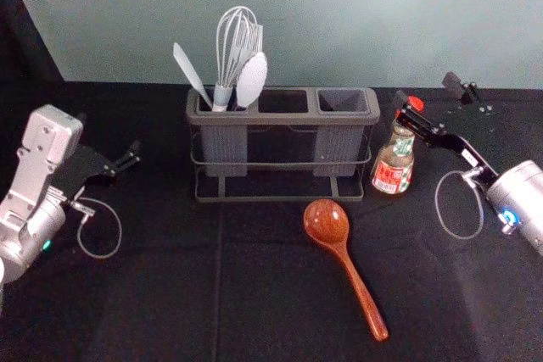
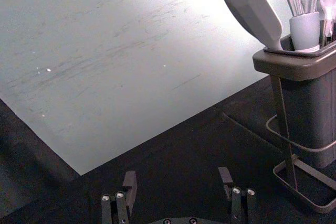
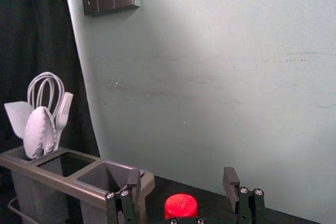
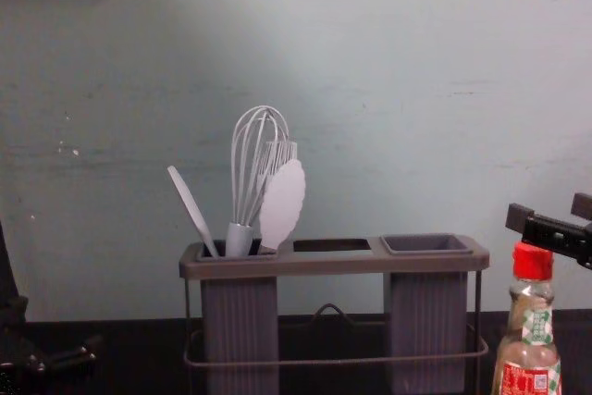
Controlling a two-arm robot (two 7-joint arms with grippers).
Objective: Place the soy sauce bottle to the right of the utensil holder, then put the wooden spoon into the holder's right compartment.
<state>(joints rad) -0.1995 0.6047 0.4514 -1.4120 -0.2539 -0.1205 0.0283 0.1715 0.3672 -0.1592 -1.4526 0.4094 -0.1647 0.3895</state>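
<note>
My right gripper [image 1: 428, 93] is open above the soy sauce bottle [image 1: 394, 164], which stands upright just right of the utensil holder [image 1: 284, 199]. In the right wrist view the red cap [image 3: 181, 205] shows low between the open fingers of the right gripper [image 3: 182, 184], apart from them. From the chest, the bottle [image 4: 528, 378] has the fingers just above its cap. The wooden spoon [image 1: 327, 222] lies in front of the holder, bowl toward it, handle toward the front right. The holder's right compartment [image 1: 343, 102] is empty. The left gripper [image 1: 109, 143], also open in its wrist view [image 2: 177, 182], is parked at the left.
A whisk [image 1: 223, 95], a spatula [image 1: 192, 75] and a white spoon [image 1: 252, 80] stand in the holder's left compartment. Behind the black-covered table [image 1: 153, 294] rises a pale wall [image 1: 339, 23]. Bare cloth lies around the wooden spoon.
</note>
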